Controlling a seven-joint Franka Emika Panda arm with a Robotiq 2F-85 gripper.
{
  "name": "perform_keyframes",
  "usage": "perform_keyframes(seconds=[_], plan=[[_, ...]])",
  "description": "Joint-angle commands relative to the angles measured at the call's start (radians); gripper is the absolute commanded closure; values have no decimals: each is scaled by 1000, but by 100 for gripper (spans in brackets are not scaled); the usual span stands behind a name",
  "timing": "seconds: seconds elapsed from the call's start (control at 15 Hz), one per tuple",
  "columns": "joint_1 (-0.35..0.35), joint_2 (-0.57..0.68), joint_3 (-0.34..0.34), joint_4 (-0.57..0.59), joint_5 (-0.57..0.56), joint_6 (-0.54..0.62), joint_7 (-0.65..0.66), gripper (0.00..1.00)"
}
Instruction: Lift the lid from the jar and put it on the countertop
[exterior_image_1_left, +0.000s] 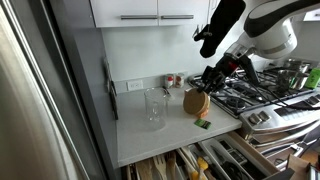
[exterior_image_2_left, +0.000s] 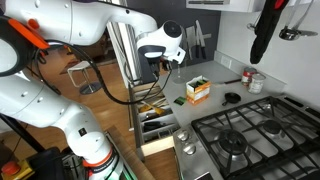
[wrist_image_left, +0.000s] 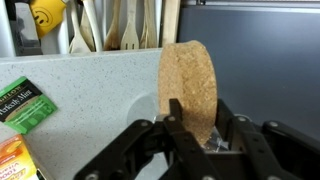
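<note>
The white countertop (exterior_image_1_left: 135, 138) takes up most of what I see, with the gas stove (exterior_image_1_left: 268, 95) at its end. The glass jar (exterior_image_1_left: 155, 108) stands upright on it with its mouth uncovered. My gripper (wrist_image_left: 205, 130) is partly closed, its fingers pinching the cork lid (wrist_image_left: 190, 75) on edge well above the countertop, near the jar but clear of it. The lid does not touch down. A green tea packet (wrist_image_left: 25, 102) lies flat nearby.

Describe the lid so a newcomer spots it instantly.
Above the white countertop beside the gas stove, look near the clear glass jar. The lid is the tan cork disc gripped on edge by the gripper: round and upright, unlike the flat green tea packet.
</note>
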Motion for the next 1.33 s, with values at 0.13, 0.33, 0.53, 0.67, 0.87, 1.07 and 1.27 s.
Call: perform_keyframes(seconds=[0.13, 0.33, 0.53, 0.67, 0.87, 1.07, 1.27], plan=[[-8, 0, 5, 2, 0, -3, 0, 87], [9, 67, -8, -13, 99, 27, -41, 87], [3, 132, -18, -23, 218, 32, -102, 87], [-12, 175, -23, -28, 292, 36, -163, 87], [-27, 230, -22, -31, 409, 55, -260, 87], [-31, 279, -3, -32, 494, 112, -336, 87], [-24, 322, 19, -32, 561, 186, -400, 87]])
